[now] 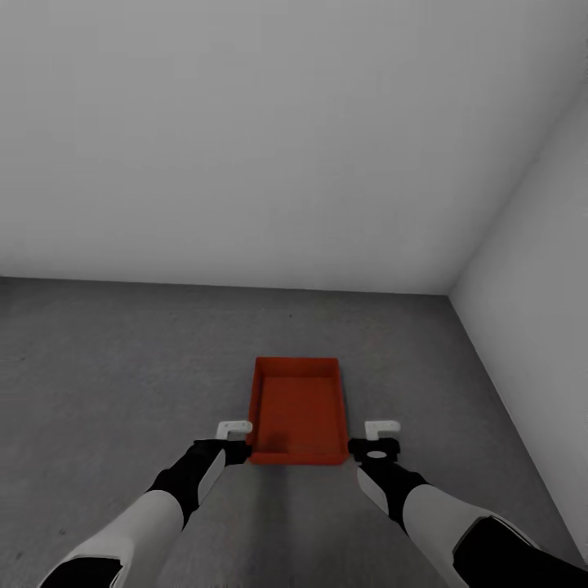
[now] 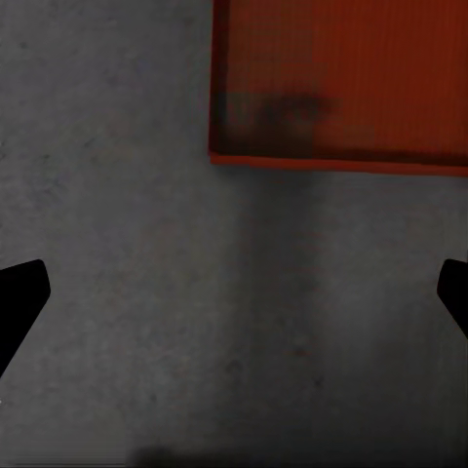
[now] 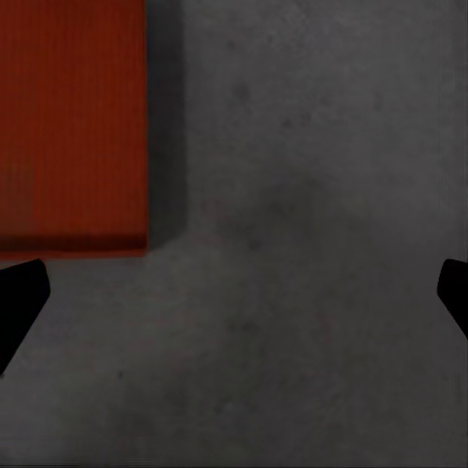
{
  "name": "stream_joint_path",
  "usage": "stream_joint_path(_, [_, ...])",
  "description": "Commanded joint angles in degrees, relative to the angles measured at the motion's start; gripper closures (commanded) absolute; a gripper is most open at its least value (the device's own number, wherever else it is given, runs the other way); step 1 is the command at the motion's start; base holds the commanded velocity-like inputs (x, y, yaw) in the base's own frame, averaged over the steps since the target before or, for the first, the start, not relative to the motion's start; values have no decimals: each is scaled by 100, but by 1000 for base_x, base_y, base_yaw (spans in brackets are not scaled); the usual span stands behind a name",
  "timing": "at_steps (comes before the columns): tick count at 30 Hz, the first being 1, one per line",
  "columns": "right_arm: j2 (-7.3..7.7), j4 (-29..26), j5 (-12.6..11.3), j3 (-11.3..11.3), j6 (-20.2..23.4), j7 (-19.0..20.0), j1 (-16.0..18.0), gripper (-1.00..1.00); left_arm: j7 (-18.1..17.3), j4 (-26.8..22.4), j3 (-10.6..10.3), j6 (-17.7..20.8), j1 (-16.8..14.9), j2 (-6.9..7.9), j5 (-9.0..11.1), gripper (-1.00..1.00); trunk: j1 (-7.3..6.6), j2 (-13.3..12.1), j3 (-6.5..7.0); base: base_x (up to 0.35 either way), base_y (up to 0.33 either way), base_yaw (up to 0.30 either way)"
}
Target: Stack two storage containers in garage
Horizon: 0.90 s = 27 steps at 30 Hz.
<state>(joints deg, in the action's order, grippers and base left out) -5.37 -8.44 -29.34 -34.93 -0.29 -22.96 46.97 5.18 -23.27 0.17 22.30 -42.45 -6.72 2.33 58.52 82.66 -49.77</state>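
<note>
Bin [image 1: 296, 411] is sitting on the floor [image 1: 122, 367]; left end effector [image 1: 233, 428] and right end effector [image 1: 381, 426] are hanging wide open, empty, flanking it.

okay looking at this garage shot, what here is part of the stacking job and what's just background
Part of the job:
- storage container, orange-red, sitting on the floor
- left gripper and right gripper, both open, one at each near corner of it

Background:
- white walls

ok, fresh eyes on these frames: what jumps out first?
The orange-red storage container sits on the grey concrete floor near the corner of two white walls. The left gripper and right gripper flank its near end, both open and holding nothing.
</note>
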Motion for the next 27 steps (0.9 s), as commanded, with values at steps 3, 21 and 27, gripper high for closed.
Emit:
stream_joint_path(3, [-11,-1,-55,-49,1,-132,3,-100,22,-11,1,29,0,2,25,-100,-1,2,15,-57,0,0])
stream_joint_path(21, [-19,7,-50,-40,-15,-548,2,-100,30,5,-7,-20,0,13,41,-100,-1,2,173,-4,0,0])
stream_joint_path(27, [-4,20,-59,-40,-15,-402,-10,-100,8,59,-22,-21,0,18,43,-100,-1,2,227,0,0,0])
